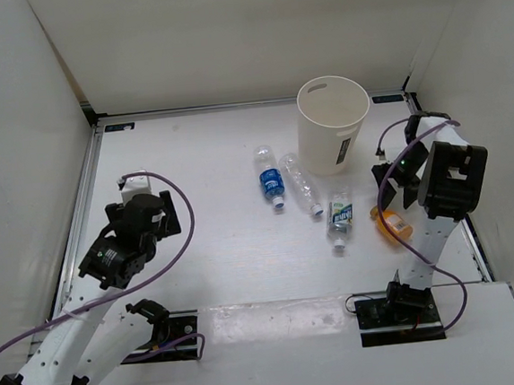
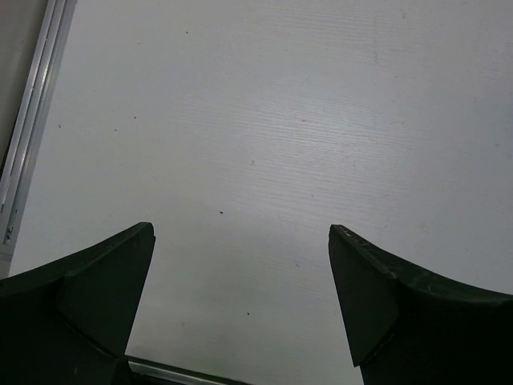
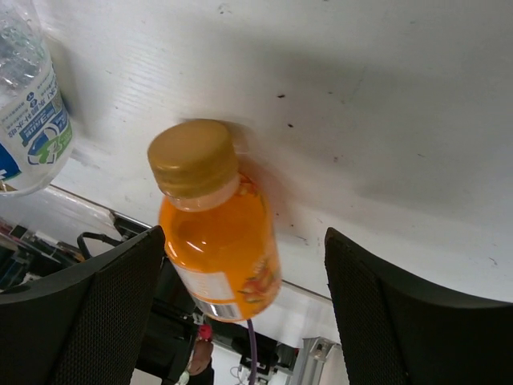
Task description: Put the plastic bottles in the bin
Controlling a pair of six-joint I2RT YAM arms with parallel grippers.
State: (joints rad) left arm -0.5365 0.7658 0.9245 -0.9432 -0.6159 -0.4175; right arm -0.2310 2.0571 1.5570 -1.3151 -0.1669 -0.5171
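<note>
Bright, even overhead light whitens the table (image 1: 226,249), shadows are soft, the orange bottle (image 3: 216,233) looks slightly blurred close up, and the left fingers (image 2: 80,313) show nearly black, without detail.

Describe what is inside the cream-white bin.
Through the open top of the bin only bare inner wall shows, with no bottle in sight. Its floor cannot be seen, because the near wall covers it.

Left arm (image 1: 72,344) — lower left of the top view. It runs out from its base toward the bottom-left corner, then folds back up to a wrist held above the table. Left gripper (image 2: 240,233): jaws fully apart, fingers pointing down at the table.

Right arm (image 1: 428,241) — right side of the view, rising steeply from its base. Right gripper (image 3: 244,237): jaws wide apart, angled down.
</note>
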